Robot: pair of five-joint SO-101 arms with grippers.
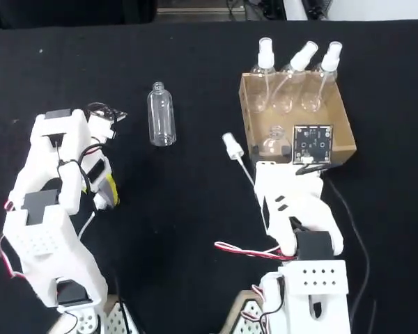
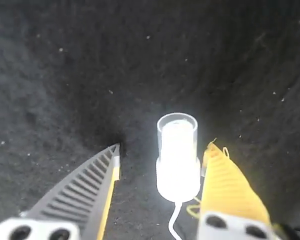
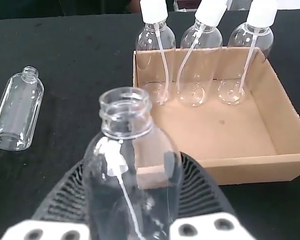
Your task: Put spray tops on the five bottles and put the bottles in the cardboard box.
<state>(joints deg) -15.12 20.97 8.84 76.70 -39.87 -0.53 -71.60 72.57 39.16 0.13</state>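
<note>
**Fourth bottle in the right pincer at the box corner**

The uncapped bottle (image 3: 124,165) stands upright, neck open, with my right pincer (image 3: 135,182) clamped on its body. It is at the near left corner of the cardboard box (image 3: 250,167); I cannot tell whether it is over the inside or the rim. Three capped bottles (image 3: 200,60) stand in a row along the box's far wall, their spray tops leaning out over it. The box sits toward the far right corner of the worktop (image 1: 195,229).

A loose spray top (image 1: 233,147) lies on the worktop just beside the box's left wall, its tube trailing toward the near edge. An empty bottle (image 1: 161,115) lies on its side nearer the far edge, well apart from the box.

Near the left edge, my left pincer (image 2: 163,150) is spread apart, with a second spray top (image 2: 177,160) between its fingers, close against the yellow one.
</note>
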